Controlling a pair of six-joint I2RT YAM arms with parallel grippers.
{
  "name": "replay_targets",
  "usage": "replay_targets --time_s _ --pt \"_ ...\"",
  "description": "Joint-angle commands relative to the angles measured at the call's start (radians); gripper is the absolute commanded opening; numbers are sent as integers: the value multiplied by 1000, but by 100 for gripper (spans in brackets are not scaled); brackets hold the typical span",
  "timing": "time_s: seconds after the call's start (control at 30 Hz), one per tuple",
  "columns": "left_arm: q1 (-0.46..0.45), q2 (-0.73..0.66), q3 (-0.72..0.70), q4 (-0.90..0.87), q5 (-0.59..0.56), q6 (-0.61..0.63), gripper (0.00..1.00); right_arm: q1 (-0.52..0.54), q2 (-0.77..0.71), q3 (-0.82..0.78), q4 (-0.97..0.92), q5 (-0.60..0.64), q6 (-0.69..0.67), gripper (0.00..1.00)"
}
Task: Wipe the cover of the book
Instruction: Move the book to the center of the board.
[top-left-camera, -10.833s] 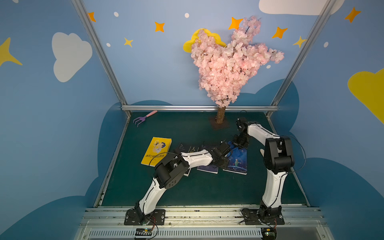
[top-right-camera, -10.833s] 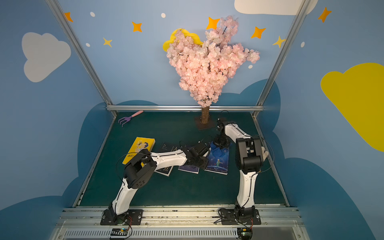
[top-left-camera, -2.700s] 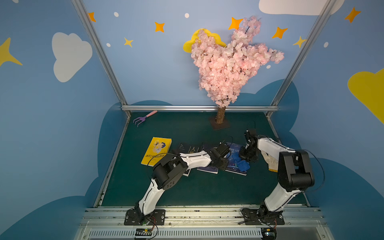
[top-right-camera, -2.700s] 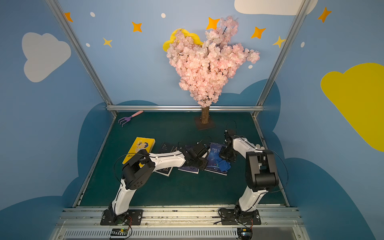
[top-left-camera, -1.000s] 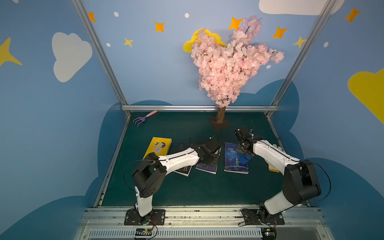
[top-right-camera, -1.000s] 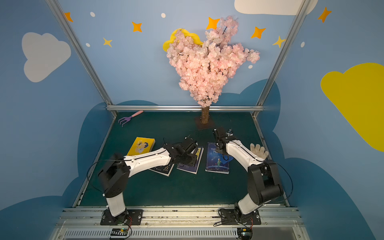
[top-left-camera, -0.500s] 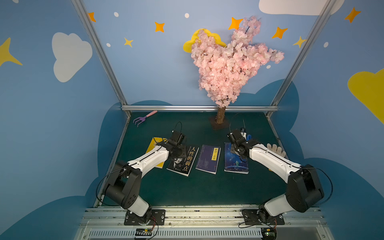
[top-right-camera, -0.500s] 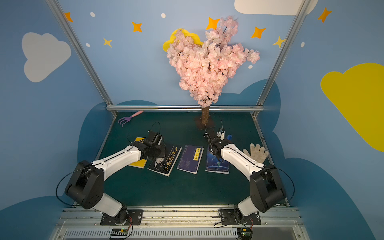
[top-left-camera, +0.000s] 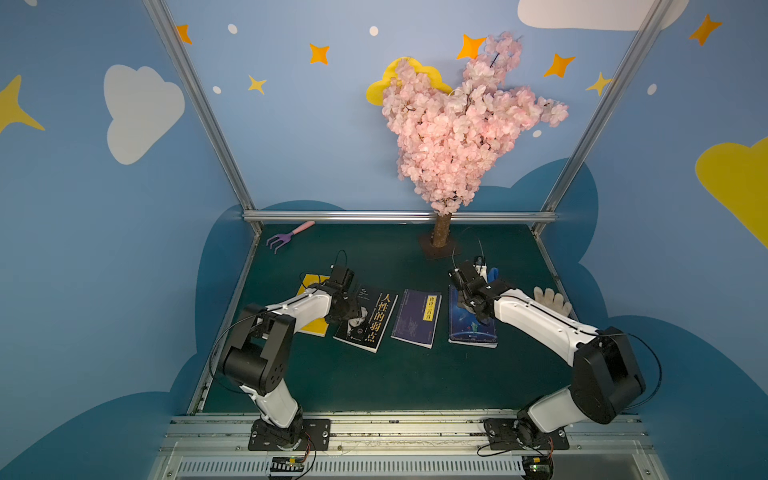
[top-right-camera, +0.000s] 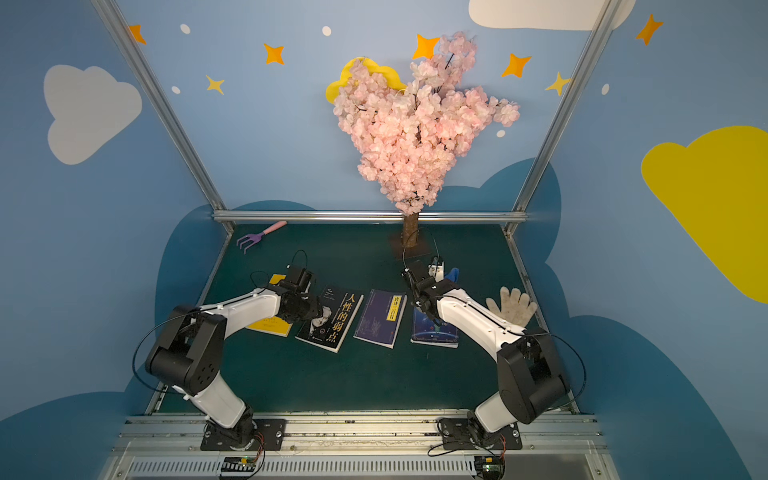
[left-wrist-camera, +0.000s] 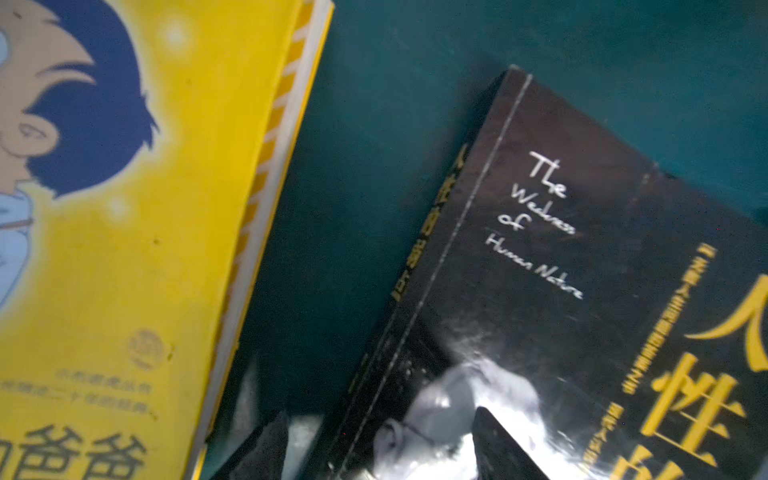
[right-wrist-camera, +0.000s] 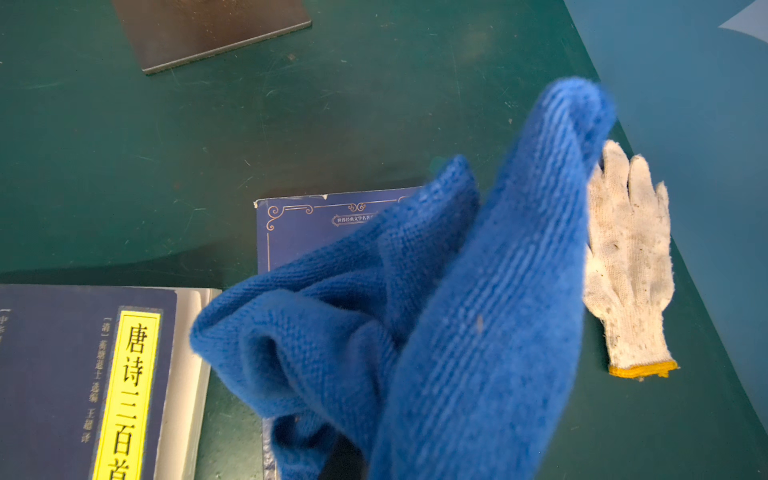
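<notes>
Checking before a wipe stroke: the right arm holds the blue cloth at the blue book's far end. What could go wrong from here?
1. Nothing pins the blue book: the left gripper stands open over the black book, so a stroke may slide it toward the purple book.
2. The blue cloth hangs bunched from the right gripper; a loose fold could catch the cover's corner.

Our left arm (top-left-camera: 305, 306) reaches forward and inward, held low, and our left hand (left-wrist-camera: 382, 453) points down with its fingers spread apart, gripping nothing. Our right arm (top-left-camera: 536, 322) stretches forward and inward too, our right hand (top-left-camera: 482, 269) clamped on a blue cloth (right-wrist-camera: 457, 311).
</notes>
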Motion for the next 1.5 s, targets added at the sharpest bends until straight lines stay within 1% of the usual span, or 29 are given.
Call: replay_targets --time_s 0.0,0.13,0.2,0.27,0.37,0.43,0.6,0.7,0.77,0.87,0.93,1.0,1.1,1.13,1.2,1.27,1.37,1.47 --pt "3 41 36 -29 -29 40 72 1 11 20 -2 6 -5 0" --pt "-3 53 14 -23 24 36 68 2 14 26 -11 12 -5 0" --pt "-21 26 -26 1 56 16 66 2 13 25 -13 17 -4 0" --pt "-53 -6 -63 23 62 -6 65 2 12 24 -12 19 -3 0" --pt "-111 -43 -97 28 57 -46 63 1 14 24 -13 15 1 0" --pt "-157 -59 -110 29 33 -73 63 1 14 21 -9 10 1 0" --pt "-262 -70 -104 24 13 -131 61 1 18 21 -14 25 -7 0" --pt "-300 -71 -77 -9 -27 -134 61 0 8 20 7 34 -65 0" --pt "-300 -74 -60 -27 -63 -115 59 2 10 38 15 -6 -117 0" --pt "-298 -81 -42 -29 -146 -78 56 13 29 82 -1 -145 -172 0" --pt "-292 -97 -65 20 -175 -61 54 32 50 128 -42 -242 -190 0" --pt "-279 -116 -104 91 -177 -44 54 68 72 177 -109 -286 -180 0" --pt "-235 -127 -167 208 -104 -23 54 136 111 225 -174 -365 -137 0" --pt "-215 -122 -180 237 -63 -21 54 161 133 243 -189 -389 -122 0" --pt "-175 -109 -198 263 23 -20 52 200 179 279 -226 -412 -86 0" --pt "-143 -100 -191 248 97 -28 50 232 234 313 -259 -422 -43 0" --pt "-122 -99 -190 251 130 -36 48 262 314 355 -281 -457 10 0" --pt "-116 -83 -177 252 161 -25 45 298 380 369 -249 -465 15 0"
